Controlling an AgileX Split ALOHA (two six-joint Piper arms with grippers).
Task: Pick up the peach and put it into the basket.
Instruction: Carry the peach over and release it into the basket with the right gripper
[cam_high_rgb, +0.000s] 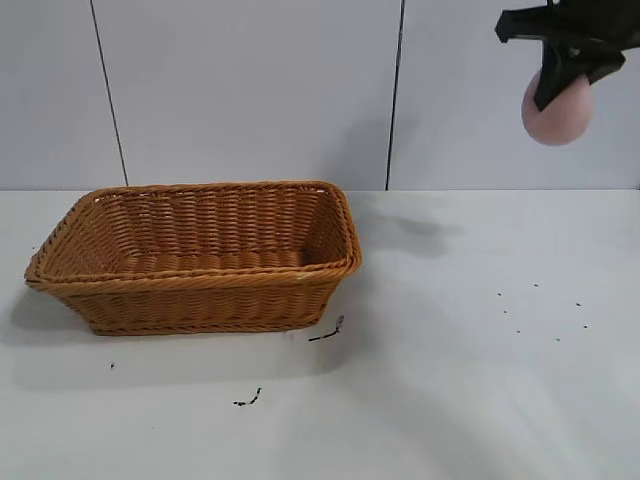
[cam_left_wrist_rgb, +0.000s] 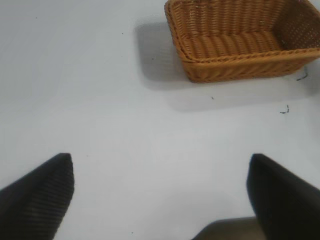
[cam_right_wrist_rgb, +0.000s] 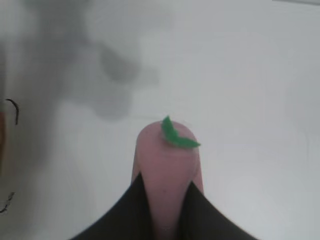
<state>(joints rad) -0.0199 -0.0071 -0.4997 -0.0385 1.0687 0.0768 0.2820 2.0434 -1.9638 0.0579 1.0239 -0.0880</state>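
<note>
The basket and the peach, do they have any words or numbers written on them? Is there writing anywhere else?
No words or numbers can be read anywhere.
The basket: plain wicker, no label.
The peach, held high by the right gripper: only a small green leaf, no sticker.
The table: small dark squiggles, just marks, not letters.
The left gripper, open over the table: no writing.

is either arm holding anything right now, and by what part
The right gripper holds the peach high above the table, jaws closed on its sides, green leaf pointing away from the wrist. The left gripper is open and empty.
</note>
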